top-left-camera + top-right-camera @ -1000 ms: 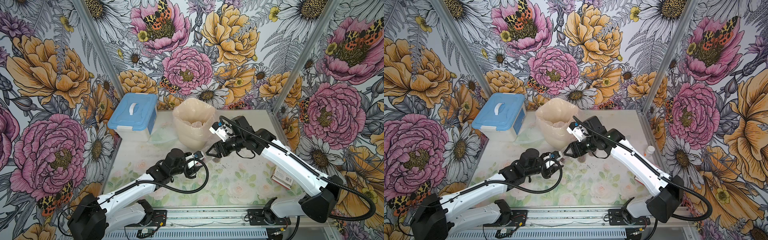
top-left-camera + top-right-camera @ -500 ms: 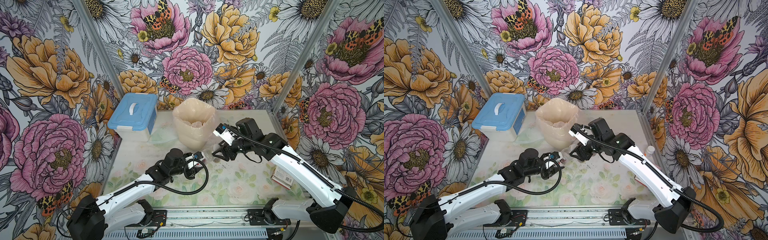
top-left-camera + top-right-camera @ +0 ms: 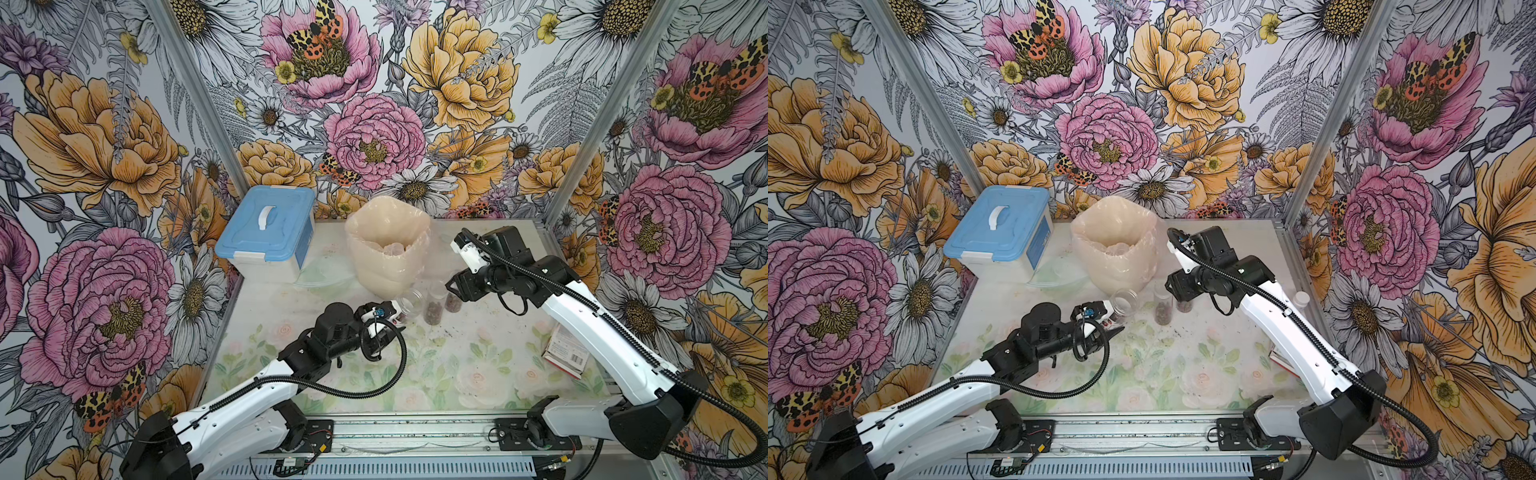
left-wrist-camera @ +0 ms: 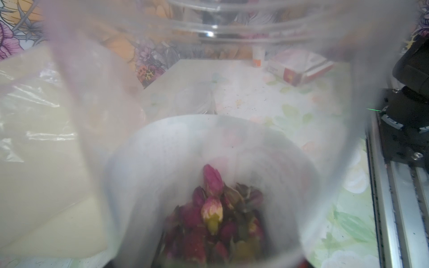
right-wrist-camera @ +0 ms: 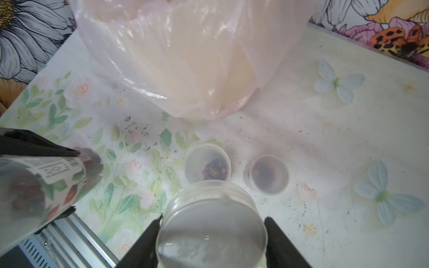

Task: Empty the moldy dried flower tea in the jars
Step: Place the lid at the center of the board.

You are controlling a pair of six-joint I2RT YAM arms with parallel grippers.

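labelled jar (image 5: pixel 46 183) tilted, lidless | two small jars (image 5: pixel 207 166) upright | tea (image 4: pixel 211 208) inside

Table (image 3: pixel 457 374), floral-printed top, strewn with dark specks (image 5: pixel 139 132); blue-lidded storage box (image 3: pixel 266 232) at far left; bag-lined bin (image 3: pixel 386 253) beside it, clear plastic (image 3: pixel 324 272) between; small clear jars (image 5: pixel 208 166), two, upright, side by side near the bin, holding dried flower tea (image 5: pixel 212 170); red-and-white carton (image 3: pixel 565 353) and white-capped bottle (image 3: pixel 1301 298) at right edge.

No legible text; unreadable barcodes (image 5: pixel 58 163) on the labelled jar (image 5: pixel 34 192) and carton (image 3: pixel 566 352)

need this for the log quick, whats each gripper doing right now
left gripper: closed on the labelled jar
right gripper: closed on the lid
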